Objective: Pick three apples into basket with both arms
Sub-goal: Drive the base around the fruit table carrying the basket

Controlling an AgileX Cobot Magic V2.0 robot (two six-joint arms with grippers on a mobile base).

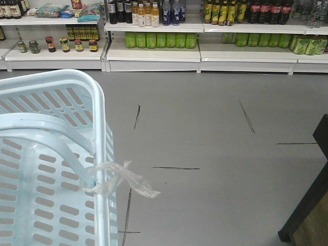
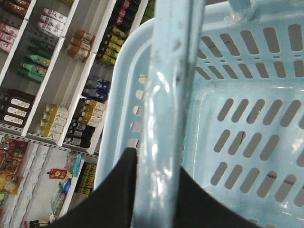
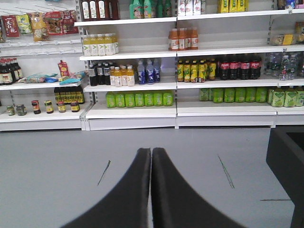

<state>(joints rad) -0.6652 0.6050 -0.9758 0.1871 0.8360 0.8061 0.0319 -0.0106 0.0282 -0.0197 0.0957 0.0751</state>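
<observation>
The pale blue basket [image 1: 100, 107] fills the lower left of the front view, held off the grey floor, with a clear plastic scrap [image 1: 125, 179] hanging from its rim. In the left wrist view the basket [image 2: 251, 118] lies below its swing handle [image 2: 164, 109], and my left gripper [image 2: 159, 166] is shut on that handle, one black finger on each side. My right gripper [image 3: 151, 151] is shut with nothing between its fingers, out over bare floor and facing the shelves. No apples are in view. The basket's inside, as far as it shows, holds nothing.
Store shelves [image 1: 154, 51] with bottles, jars and green cans line the far wall [image 3: 175, 109]. A dark table edge [image 1: 312, 195] stands at the right, and the same black edge [image 3: 285, 161] shows in the right wrist view. Grey floor [image 1: 205, 154] with thin black marks lies between.
</observation>
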